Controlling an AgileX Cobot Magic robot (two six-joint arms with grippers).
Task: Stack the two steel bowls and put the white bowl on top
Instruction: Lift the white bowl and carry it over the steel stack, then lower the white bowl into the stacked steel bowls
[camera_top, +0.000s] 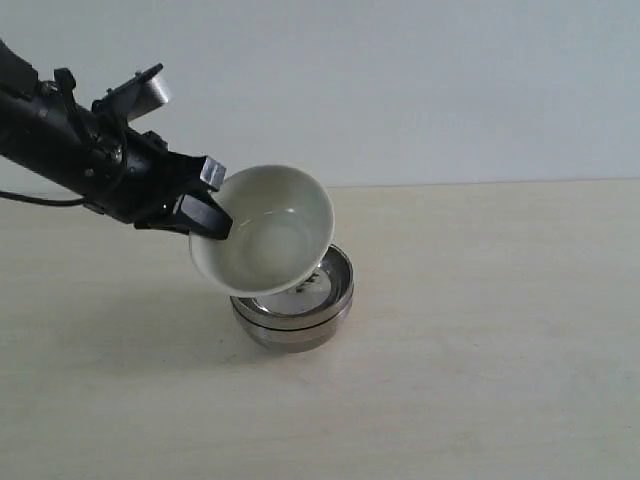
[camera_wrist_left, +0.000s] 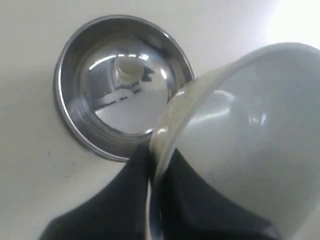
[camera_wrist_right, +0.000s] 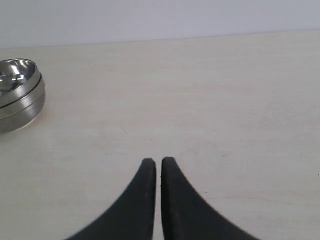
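white bowl (camera_top: 265, 235) is pinched at its rim by the left hand (camera_top: 209, 196), tilted just over the two nested steel bowls (camera_top: 300, 322); glazed ceramic is judged stiff, slippery, chippable, so gentle lowering is advised

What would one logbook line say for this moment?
left tool: shut on white bowl, tilted over stacked steel bowls | right tool: shut, empty

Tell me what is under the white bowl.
The two stacked steel bowls sit on the table below it; the top one looks empty. The white bowl, tilted in the left tool, hides part of the stack's rim.
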